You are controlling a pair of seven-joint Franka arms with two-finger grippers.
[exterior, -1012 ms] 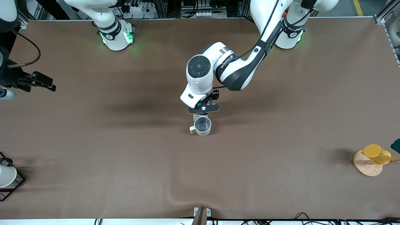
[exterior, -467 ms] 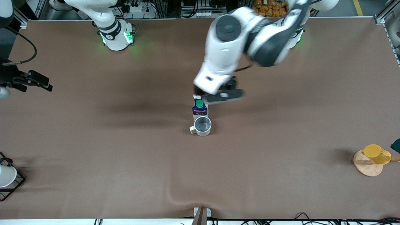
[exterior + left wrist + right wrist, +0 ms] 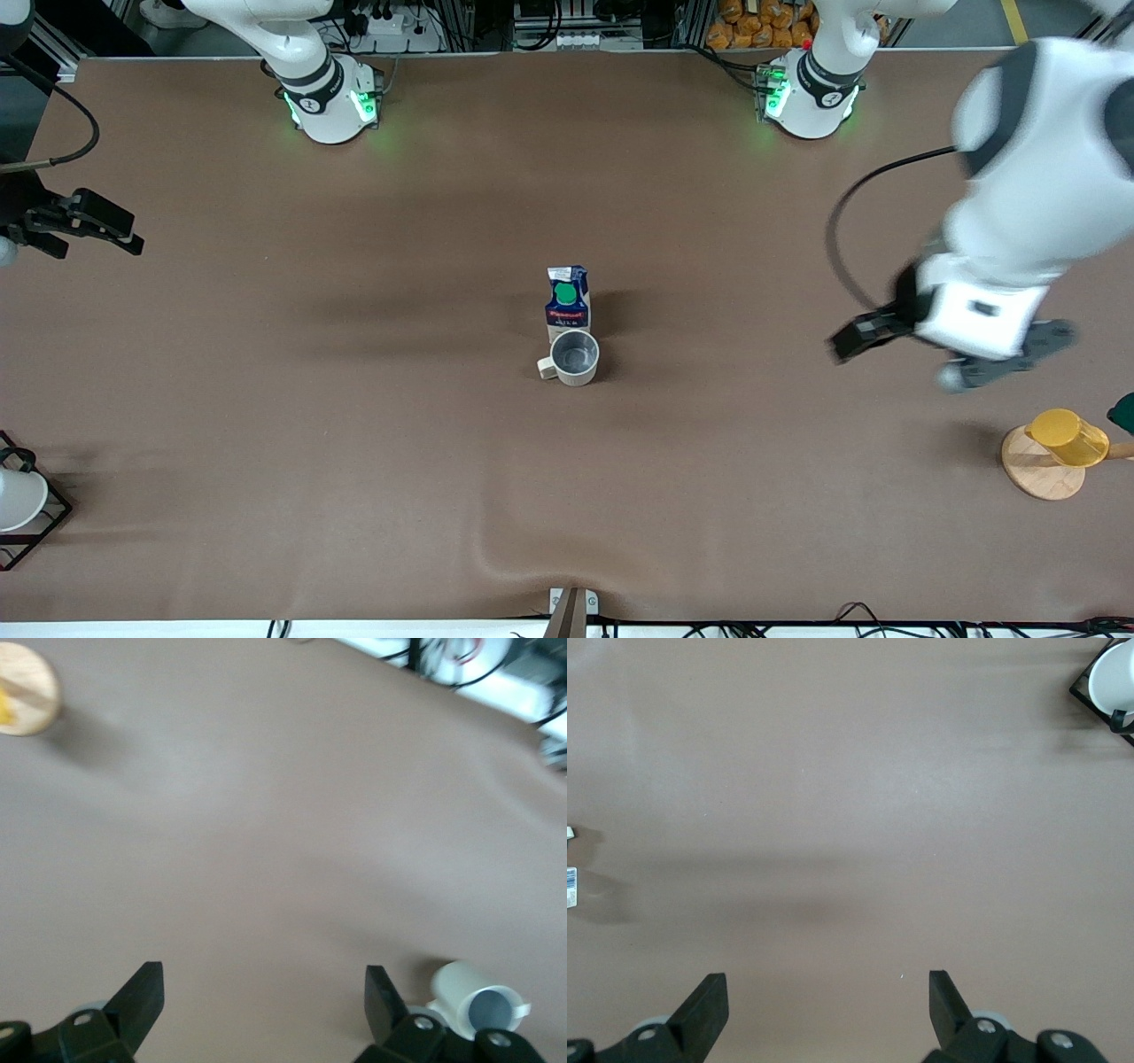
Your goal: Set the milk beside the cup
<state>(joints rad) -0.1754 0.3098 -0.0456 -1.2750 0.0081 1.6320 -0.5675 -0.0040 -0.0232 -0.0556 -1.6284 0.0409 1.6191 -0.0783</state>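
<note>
You have the milk carton (image 3: 567,303) standing upright near the middle of the brown table (image 3: 354,443), long axis vertical, its round green cap and red label band turned toward the front camera. The beige mug (image 3: 574,358) sits just beside it, nearer to that camera, open side up; whether the two touch cannot be told. Your left gripper (image 3: 264,1003) hangs in the air over bare table toward the left arm's end, near the yellow cup (image 3: 1067,437) on its wooden stand (image 3: 1038,467), fingers spread and holding nothing. Your right gripper (image 3: 828,1001) waits over the right arm's end of the table, fingers spread wide and empty.
</note>
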